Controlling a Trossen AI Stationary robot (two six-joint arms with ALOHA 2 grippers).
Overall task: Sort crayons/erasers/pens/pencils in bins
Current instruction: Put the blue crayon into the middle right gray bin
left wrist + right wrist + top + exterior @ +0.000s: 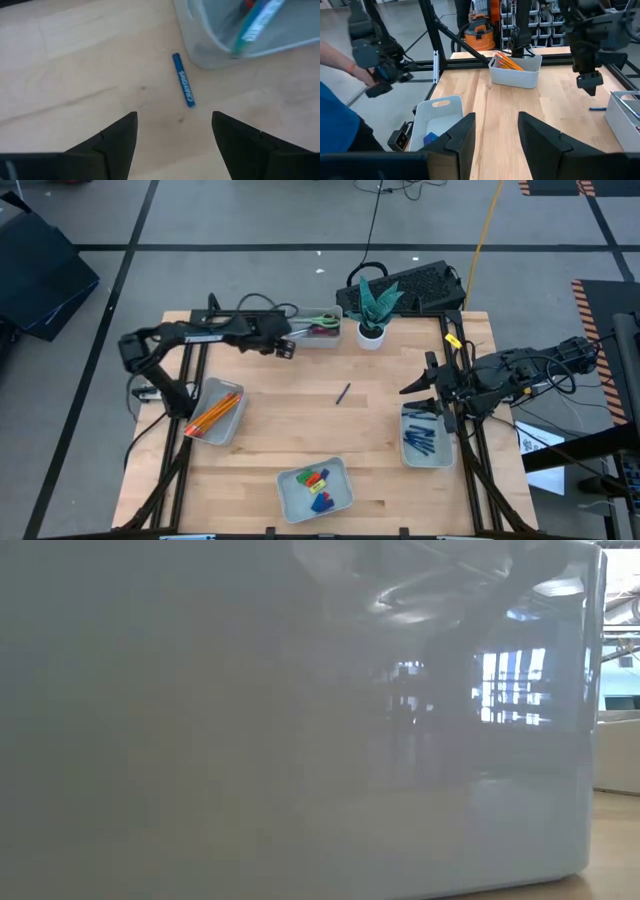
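Two loose sticks lie outside the bins: a blue crayon (182,86) just beside the wall of the scissors bin at the table's far edge, and a dark pen (343,393) alone at mid-table. The left gripper (172,117) hangs over the crayon with its fingers spread wide and nothing between them. The crayon runs lengthwise into the gap, so a squeeze would meet it across its thin side.

The main hazard is the nearness of the bin. If the gripper descends a little too far forward, a finger (235,140) could strike the bin's rim or wall, shoving the bin or tipping out what it holds. The crayon is also round and slim, so an off-centre closure could roll it away or pinch only its end, leaving it to swivel and drop on the lift.

The right gripper (495,117) waits above the pen bin (425,442), parted and empty, well apart from the left arm. The low view is blocked by a grey bin wall and offers no check on height
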